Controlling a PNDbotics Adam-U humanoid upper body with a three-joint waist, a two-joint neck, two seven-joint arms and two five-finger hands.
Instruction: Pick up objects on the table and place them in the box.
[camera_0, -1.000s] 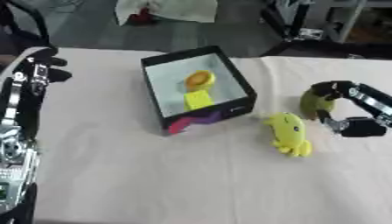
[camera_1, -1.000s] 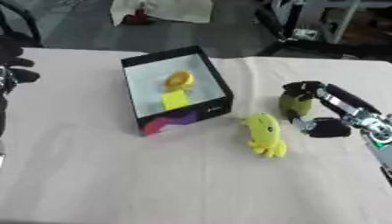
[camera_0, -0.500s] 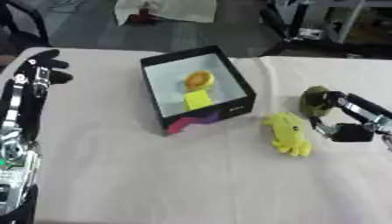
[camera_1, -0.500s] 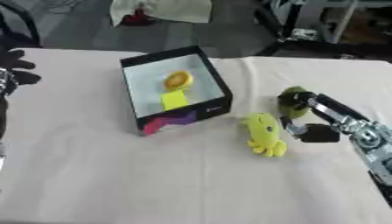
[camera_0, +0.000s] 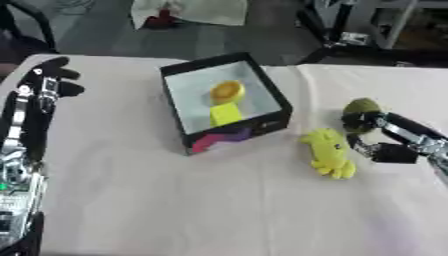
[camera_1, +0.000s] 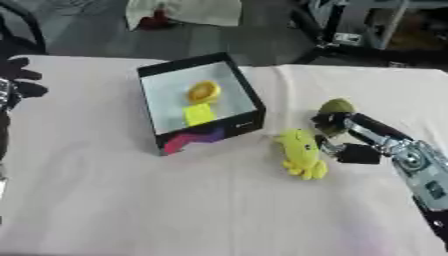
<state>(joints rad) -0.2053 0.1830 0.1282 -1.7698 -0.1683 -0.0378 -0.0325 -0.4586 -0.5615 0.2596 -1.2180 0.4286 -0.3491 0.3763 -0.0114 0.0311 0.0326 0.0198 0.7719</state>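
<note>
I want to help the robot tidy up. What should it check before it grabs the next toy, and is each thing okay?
1. Box open on top: ok.
2. Room left inside beside the yellow things: ok.
3. Yellow toy on the table, free to grab: ok.
4. Right hand close to the toy: ok.
5. Right hand holding the green thing: no.
6. Left hand out of the way: ok.

Legible text, labels, brands, numbers, signs: none; the box carries a magenta and purple patch with a small pale mark on its black front wall, too blurred to read as lettering.
</note>
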